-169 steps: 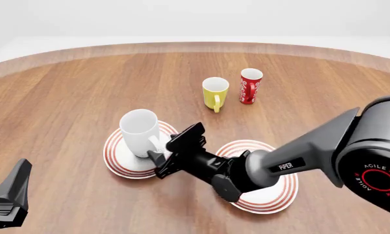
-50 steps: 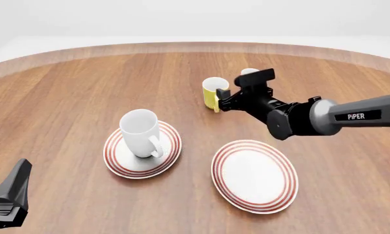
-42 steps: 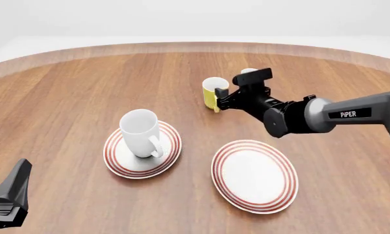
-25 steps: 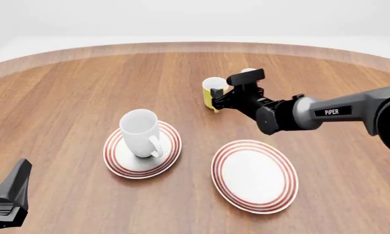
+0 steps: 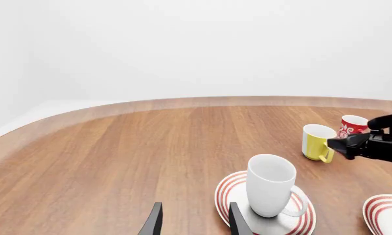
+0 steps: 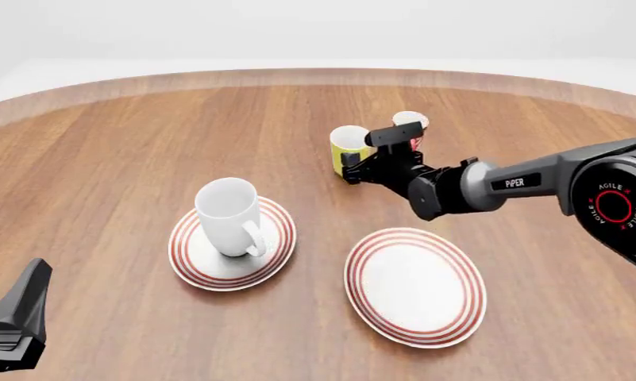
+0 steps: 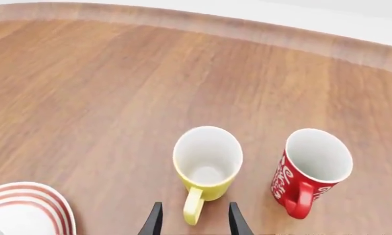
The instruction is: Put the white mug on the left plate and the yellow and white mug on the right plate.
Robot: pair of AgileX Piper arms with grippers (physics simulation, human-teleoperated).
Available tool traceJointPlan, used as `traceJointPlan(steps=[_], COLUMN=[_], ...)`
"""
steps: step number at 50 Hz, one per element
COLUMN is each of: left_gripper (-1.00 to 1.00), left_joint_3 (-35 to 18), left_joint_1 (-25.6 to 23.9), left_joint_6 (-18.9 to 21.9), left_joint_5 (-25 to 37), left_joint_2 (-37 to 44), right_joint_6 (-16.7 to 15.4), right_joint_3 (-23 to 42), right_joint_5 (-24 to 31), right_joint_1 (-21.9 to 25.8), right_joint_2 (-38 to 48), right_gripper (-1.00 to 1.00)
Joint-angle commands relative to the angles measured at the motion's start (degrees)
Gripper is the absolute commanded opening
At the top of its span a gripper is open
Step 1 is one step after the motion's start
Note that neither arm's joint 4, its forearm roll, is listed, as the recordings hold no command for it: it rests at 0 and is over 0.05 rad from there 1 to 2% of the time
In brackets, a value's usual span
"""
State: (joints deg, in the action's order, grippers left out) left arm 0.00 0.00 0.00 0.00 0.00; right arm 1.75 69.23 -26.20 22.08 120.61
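White mug [image 6: 229,214] on left plate [image 6: 196,262]: done. My right hand [image 6: 352,164] spread around yellow and white mug [image 6: 348,146] handle, nothing gripped; right plate [image 6: 415,284] bare. Left hand [image 5: 192,226] open, idle.

Everything I see is evenly bright, lit softly from above, with no glare. Shadows are faint: a pale smudge under the white mug [image 6: 229,215] and under my right gripper [image 6: 362,155]. All three views are sharp, free of motion blur. The front view shows the table [image 6: 106,159] edge straight.
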Motion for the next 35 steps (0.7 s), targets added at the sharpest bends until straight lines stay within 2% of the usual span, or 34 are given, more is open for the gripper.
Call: traceJointPlan(steps=[1, 35], left_gripper=[1.0, 1.0], left_joint_3=[0.0, 0.0], left_joint_1=[0.0, 0.0], left_joint_6=[0.0, 0.0], left_joint_5=[0.0, 0.0], left_joint_2=[0.0, 0.0], right_joint_6=[0.19, 0.35], right_joint_3=[1.63, 5.93], right_joint_5=[0.44, 2.27], right_joint_1=[-0.41, -0.18], right_joint_2=[2.59, 8.21], right_gripper=[1.0, 1.0])
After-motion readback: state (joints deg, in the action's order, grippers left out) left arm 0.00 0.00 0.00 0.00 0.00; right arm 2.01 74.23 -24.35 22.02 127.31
